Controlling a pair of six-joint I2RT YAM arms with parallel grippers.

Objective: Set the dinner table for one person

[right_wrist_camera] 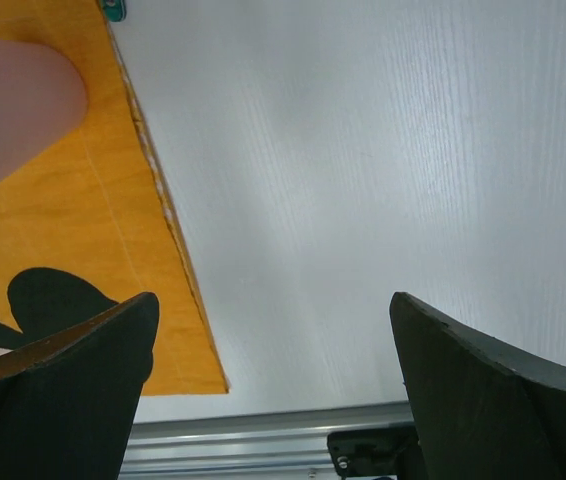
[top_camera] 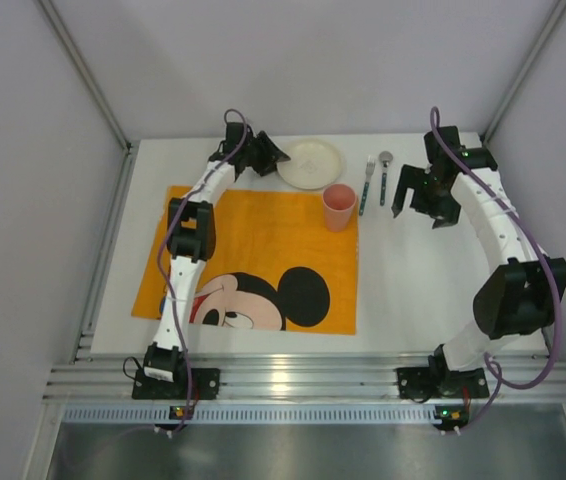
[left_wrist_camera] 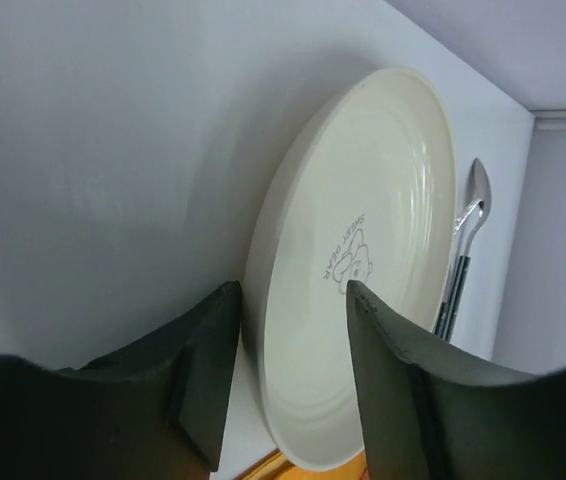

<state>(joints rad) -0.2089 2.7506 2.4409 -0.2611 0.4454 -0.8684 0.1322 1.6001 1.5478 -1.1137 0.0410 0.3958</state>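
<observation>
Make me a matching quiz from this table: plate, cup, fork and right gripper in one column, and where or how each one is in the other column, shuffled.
1 plate
2 cup
3 fork
4 right gripper

A standing on the placemat's far right corner
B open above bare table
C lying between cup and spoon
D rim facing the closing left gripper

Pairs: 1-D, 2-A, 3-C, 4-B
</observation>
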